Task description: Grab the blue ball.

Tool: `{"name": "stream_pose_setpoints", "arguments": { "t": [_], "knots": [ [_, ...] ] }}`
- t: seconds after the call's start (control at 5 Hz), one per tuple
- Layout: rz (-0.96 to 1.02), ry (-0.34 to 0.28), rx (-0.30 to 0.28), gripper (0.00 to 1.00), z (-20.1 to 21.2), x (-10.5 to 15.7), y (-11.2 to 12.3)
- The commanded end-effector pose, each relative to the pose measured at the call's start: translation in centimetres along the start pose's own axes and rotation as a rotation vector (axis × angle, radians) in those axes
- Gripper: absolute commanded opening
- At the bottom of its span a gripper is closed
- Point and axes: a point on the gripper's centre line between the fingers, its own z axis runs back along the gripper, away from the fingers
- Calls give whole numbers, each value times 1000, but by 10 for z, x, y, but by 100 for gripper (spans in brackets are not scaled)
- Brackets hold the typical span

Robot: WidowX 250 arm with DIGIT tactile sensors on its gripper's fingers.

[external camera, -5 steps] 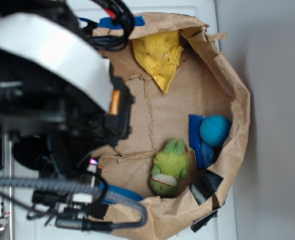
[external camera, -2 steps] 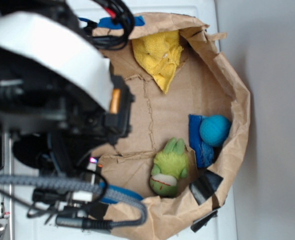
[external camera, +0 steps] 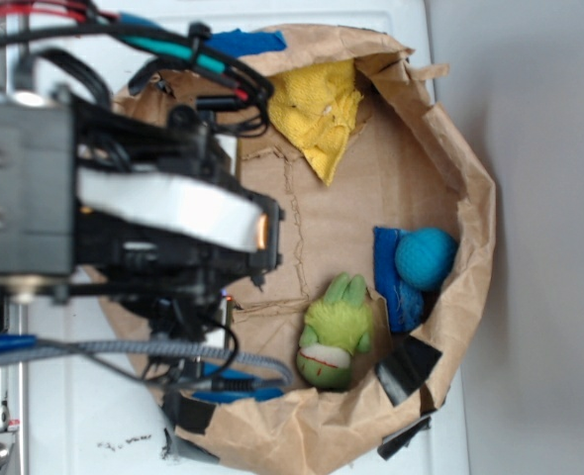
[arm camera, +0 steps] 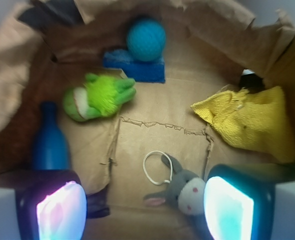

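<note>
The blue ball (external camera: 426,257) is a small fuzzy teal ball resting on a flat dark blue cloth (external camera: 393,282) at the right wall of the brown paper bag. The wrist view shows the blue ball (arm camera: 146,40) far ahead at top centre, on the same cloth (arm camera: 137,69). My gripper (arm camera: 145,210) is open, its two lit pads (arm camera: 62,212) wide apart, with nothing held. It hovers over the bag's left part, well short of the ball. In the exterior view the arm (external camera: 163,213) hides the gripper.
A green plush toy (arm camera: 100,95) lies between the gripper and the ball. A grey bunny toy (arm camera: 185,192) lies beside the right pad, a glossy blue bottle (arm camera: 50,142) to the left, and a yellow cloth (arm camera: 252,120) to the right. Crumpled bag walls (external camera: 470,188) ring everything.
The arm has moved away from the exterior camera and now stretches over the bag's left half. The ball, cloths and toys have not moved.
</note>
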Motion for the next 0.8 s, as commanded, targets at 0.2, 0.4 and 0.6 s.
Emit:
{"name": "stream_pose_setpoints", "arguments": {
  "t": [0.2, 0.4, 0.6],
  "knots": [
    [-25, -42, -176, 100, -2, 48, 21],
    [-25, -63, -173, 100, -1, 57, 14],
    [-30, -83, -156, 100, -11, 60, 12]
  ]
}}
